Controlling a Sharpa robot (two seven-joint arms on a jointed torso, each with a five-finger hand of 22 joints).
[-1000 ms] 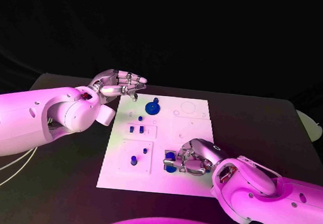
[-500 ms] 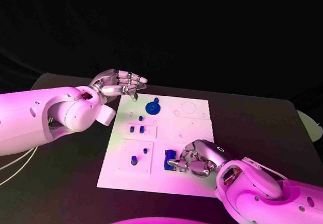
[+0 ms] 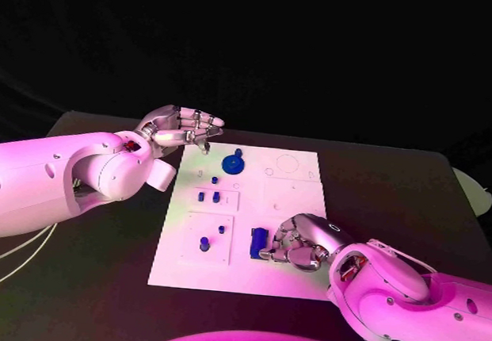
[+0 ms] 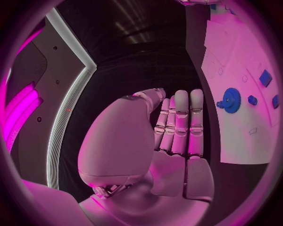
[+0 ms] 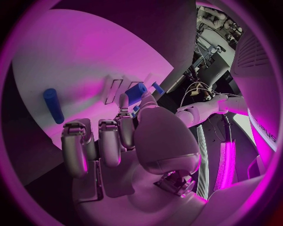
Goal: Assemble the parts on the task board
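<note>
We see the task board (image 3: 296, 194) at the tabletop's middle. Right hand (image 3: 294, 242) sits over its near right part, fingers curled, just beside an oblong blue part (image 3: 259, 241); whether it holds anything we cannot tell. Left hand (image 3: 181, 127) hovers at the board's far left corner, fingers half-curled, holding nothing. A blue gear (image 3: 234, 165) stands near it.

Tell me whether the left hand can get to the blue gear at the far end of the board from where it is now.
Probably yes. The left hand hovers by the task board's far left corner, holding nothing, and the blue gear stands close beside it with nothing between them.
</note>
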